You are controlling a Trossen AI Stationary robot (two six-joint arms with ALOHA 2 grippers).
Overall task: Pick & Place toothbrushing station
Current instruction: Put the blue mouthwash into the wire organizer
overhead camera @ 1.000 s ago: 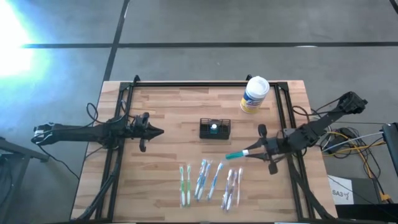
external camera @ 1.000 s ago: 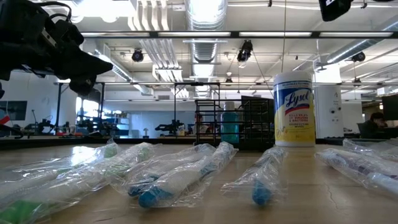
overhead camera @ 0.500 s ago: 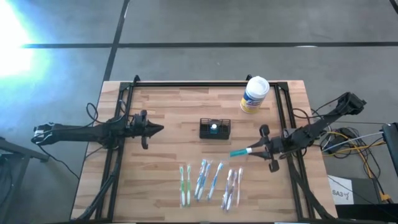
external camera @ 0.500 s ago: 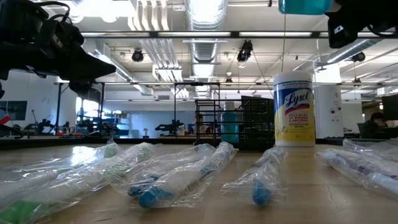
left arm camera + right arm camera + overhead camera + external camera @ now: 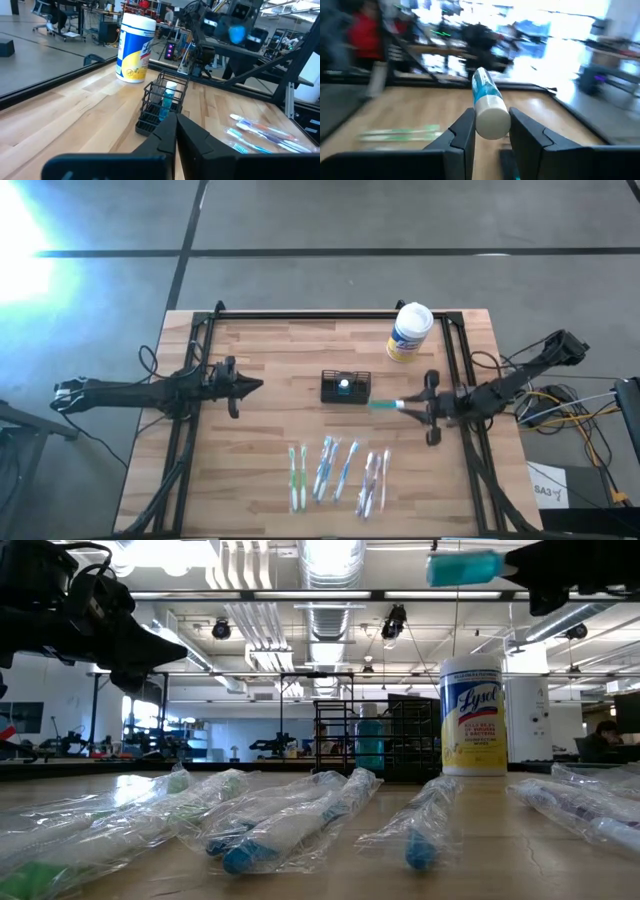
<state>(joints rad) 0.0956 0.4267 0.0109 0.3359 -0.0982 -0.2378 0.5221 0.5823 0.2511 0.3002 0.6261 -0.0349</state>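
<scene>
Toothbrushing station (image 5: 345,387): mid-table, one tube inside.
Right gripper (image 5: 407,404): clamping teal toothpaste tube (image 5: 384,405), now carried beside the caddy (drop likely next).
Left gripper (image 5: 257,390): closed, empty, waiting.

The bench (image 5: 270,360) is showing pale wood in long butcher-block strips, with a black frame running round its edges. The toothbrushing station (image 5: 345,388) is showing black wire mesh, and a teal tube with a white cap is standing in it. The canister (image 5: 409,332) is wearing white with a yellow label carrying blue lettering. The right pincer (image 5: 490,131) is gripping a tube (image 5: 487,105) that is showing teal-blue with a white end. The wrapped toothbrushes (image 5: 338,472) are showing green, blue and pinkish handles under clear plastic. The left pincer (image 5: 258,390) is showing plain black.
</scene>
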